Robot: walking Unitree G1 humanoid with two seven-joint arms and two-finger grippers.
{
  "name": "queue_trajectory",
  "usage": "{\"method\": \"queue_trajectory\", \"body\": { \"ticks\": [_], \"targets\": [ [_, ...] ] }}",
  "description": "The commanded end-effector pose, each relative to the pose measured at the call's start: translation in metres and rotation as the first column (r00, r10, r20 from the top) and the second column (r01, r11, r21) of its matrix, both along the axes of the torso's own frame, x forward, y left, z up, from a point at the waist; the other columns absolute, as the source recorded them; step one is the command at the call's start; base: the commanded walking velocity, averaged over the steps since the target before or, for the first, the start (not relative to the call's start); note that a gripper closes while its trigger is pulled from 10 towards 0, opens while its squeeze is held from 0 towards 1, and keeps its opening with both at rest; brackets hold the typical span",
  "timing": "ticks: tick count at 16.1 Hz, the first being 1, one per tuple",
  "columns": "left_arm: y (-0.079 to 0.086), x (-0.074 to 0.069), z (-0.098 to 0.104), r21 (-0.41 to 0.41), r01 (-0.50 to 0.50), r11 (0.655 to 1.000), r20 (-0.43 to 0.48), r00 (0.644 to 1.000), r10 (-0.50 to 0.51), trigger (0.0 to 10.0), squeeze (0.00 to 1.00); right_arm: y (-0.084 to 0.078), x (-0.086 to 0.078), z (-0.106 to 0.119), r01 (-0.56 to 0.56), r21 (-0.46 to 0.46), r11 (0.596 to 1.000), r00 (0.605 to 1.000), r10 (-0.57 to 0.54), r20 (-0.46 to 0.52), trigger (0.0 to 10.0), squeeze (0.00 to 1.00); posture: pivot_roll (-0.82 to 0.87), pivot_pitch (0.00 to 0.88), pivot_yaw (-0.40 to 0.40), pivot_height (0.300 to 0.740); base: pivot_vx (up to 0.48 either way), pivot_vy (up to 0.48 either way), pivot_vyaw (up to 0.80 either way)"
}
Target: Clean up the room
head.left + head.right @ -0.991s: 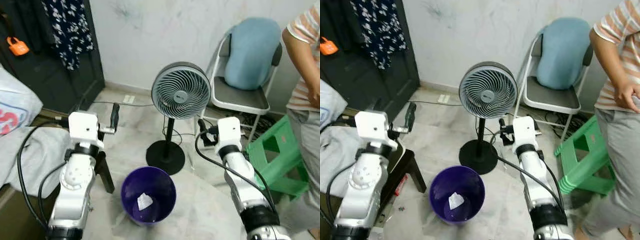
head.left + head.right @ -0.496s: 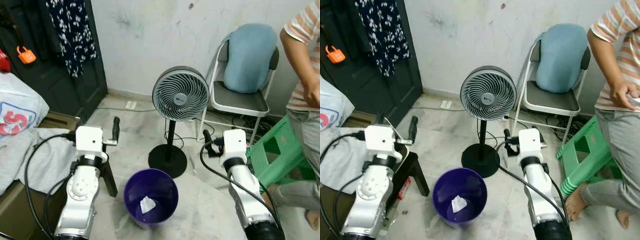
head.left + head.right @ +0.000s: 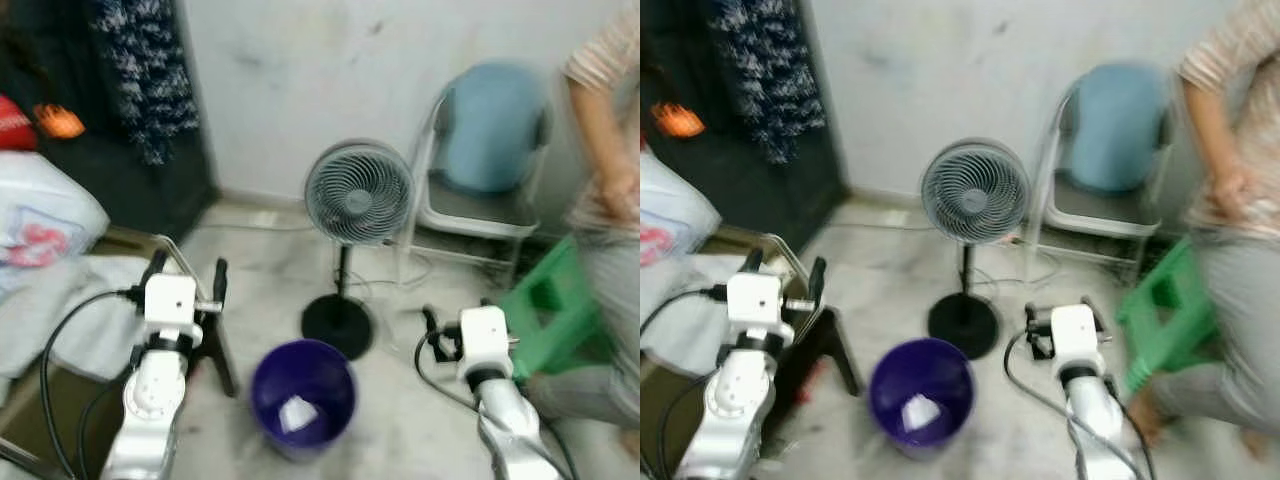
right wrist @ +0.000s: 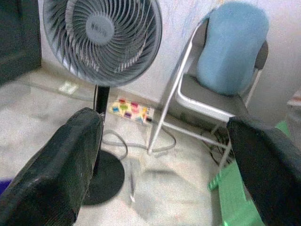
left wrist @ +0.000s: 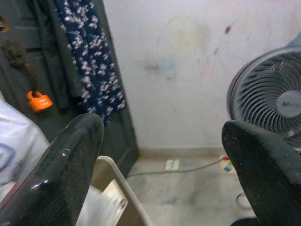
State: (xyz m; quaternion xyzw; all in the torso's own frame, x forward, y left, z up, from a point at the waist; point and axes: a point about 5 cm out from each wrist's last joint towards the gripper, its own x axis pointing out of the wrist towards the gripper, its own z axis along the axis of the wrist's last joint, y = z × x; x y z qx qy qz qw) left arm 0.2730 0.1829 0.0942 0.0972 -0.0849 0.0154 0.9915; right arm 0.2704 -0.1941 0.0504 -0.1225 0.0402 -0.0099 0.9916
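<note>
A purple bin (image 3: pixel 262 380) stands on the marble floor between my arms, and a crumpled white paper (image 3: pixel 294 412) lies inside it. My left gripper (image 3: pixel 187 267) is raised left of the bin, open, nothing between its fingers (image 5: pixel 77 141). My right gripper (image 3: pixel 456 316) is held up right of the bin, also open and empty, with its fingers (image 4: pixel 70 155) facing the fan and chair. The head views are blurred.
A grey pedestal fan (image 3: pixel 358 193) stands just behind the bin. A folding chair with a blue cushion (image 3: pixel 490 130), a green stool (image 3: pixel 545 300) and a person (image 3: pixel 610 200) are at the right. A dark stool leg (image 3: pixel 222 350) and a white bag (image 3: pixel 40 220) are at the left.
The whole picture has shifted and blurred, so the camera is moving. Both arms sit lower in the picture. Both grippers stay open and empty. The person has shifted.
</note>
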Motion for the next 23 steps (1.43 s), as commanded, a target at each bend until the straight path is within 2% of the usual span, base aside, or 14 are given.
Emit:
{"method": "queue_trajectory", "body": {
  "ticks": [1, 2, 3, 4, 5, 7, 8, 9, 11, 14, 20, 23],
  "targets": [
    [-0.004, 0.006, 0.006, 0.000, 0.013, 1.000, 0.027, 1.000, -0.013, 10.0, 0.00, -0.003, 0.007, 0.004, 0.028, 0.012, 1.000, 0.999, -0.028, 0.015, 10.0, 0.00, -0.07, 0.000, -0.004, 0.740, 0.000, 0.000, 0.00],
    [-0.007, 0.007, 0.008, -0.007, 0.021, 1.000, 0.037, 0.999, -0.021, 10.0, 0.00, -0.004, 0.012, 0.010, 0.038, -0.026, 0.999, 0.999, -0.037, 0.038, 10.0, 0.00, -0.07, 0.000, -0.007, 0.740, 0.000, 0.000, 0.00],
    [-0.010, 0.007, 0.009, -0.014, 0.032, 0.999, 0.049, 0.998, -0.032, 10.0, 0.00, -0.001, 0.017, 0.019, -0.003, -0.079, 0.997, 0.997, 0.010, 0.080, 10.0, 0.00, -0.07, 0.000, -0.008, 0.740, 0.000, 0.000, 0.00],
    [-0.011, 0.005, 0.008, -0.015, 0.035, 0.999, 0.053, 0.998, -0.034, 10.0, 0.00, 0.001, 0.019, 0.020, -0.039, -0.041, 0.998, 0.996, 0.043, 0.083, 10.0, 0.00, -0.07, 0.000, -0.009, 0.740, 0.000, 0.000, 0.00],
    [-0.012, 0.003, 0.006, -0.014, 0.034, 0.999, 0.050, 0.998, -0.034, 10.0, 0.00, -0.004, 0.021, 0.020, 0.001, -0.067, 0.998, 0.997, 0.004, 0.074, 10.0, 0.00, -0.07, 0.000, -0.011, 0.740, 0.000, 0.000, 0.00],
    [-0.013, -0.001, 0.004, -0.014, 0.034, 0.999, 0.043, 0.999, -0.034, 10.0, 0.00, -0.004, 0.020, 0.021, 0.011, -0.054, 0.999, 0.998, -0.008, 0.059, 10.0, 0.00, -0.07, 0.000, -0.012, 0.740, 0.000, 0.000, 0.00],
    [-0.014, -0.003, 0.003, -0.020, 0.035, 0.999, 0.039, 0.999, -0.034, 10.0, 0.00, 0.002, 0.019, 0.023, -0.014, -0.012, 1.000, 0.998, 0.015, 0.067, 10.0, 0.00, -0.07, 0.000, -0.010, 0.740, 0.000, 0.000, 0.00],
    [-0.016, -0.005, 0.001, -0.026, 0.041, 0.999, 0.033, 0.999, -0.040, 10.0, 0.00, 0.012, 0.018, 0.029, -0.069, -0.024, 0.997, 0.992, 0.071, 0.103, 10.0, 0.00, -0.08, 0.000, -0.005, 0.740, 0.000, 0.000, 0.00],
    [-0.021, -0.008, 0.001, -0.030, 0.058, 0.998, 0.029, 0.998, -0.057, 10.0, 0.00, 0.026, 0.016, 0.035, -0.129, -0.051, 0.990, 0.981, 0.135, 0.139, 10.0, 0.00, -0.08, 0.000, -0.001, 0.740, 0.000, 0.000, 0.80],
    [-0.023, -0.010, 0.006, -0.022, 0.071, 0.997, 0.034, 0.997, -0.071, 10.0, 0.00, 0.034, 0.016, 0.040, -0.142, -0.025, 0.990, 0.979, 0.144, 0.146, 10.0, 0.00, -0.08, 0.000, 0.002, 0.740, 0.000, 0.000, 0.80],
    [-0.022, -0.014, 0.013, 0.030, 0.018, 0.999, 0.059, 0.998, -0.020, 10.0, 0.00, 0.039, 0.015, 0.047, -0.181, -0.041, 0.983, 0.970, 0.185, 0.154, 10.0, 0.00, -0.07, 0.000, -0.014, 0.740, 0.000, 0.000, 0.80],
    [-0.027, -0.015, 0.012, 0.029, 0.050, 0.998, 0.052, 0.997, -0.051, 10.0, 0.00, 0.038, 0.017, 0.051, -0.184, -0.049, 0.982, 0.968, 0.190, 0.163, 10.0, 0.00, -0.08, 0.000, -0.017, 0.740, 0.000, 0.000, 0.80]
  ]
}}
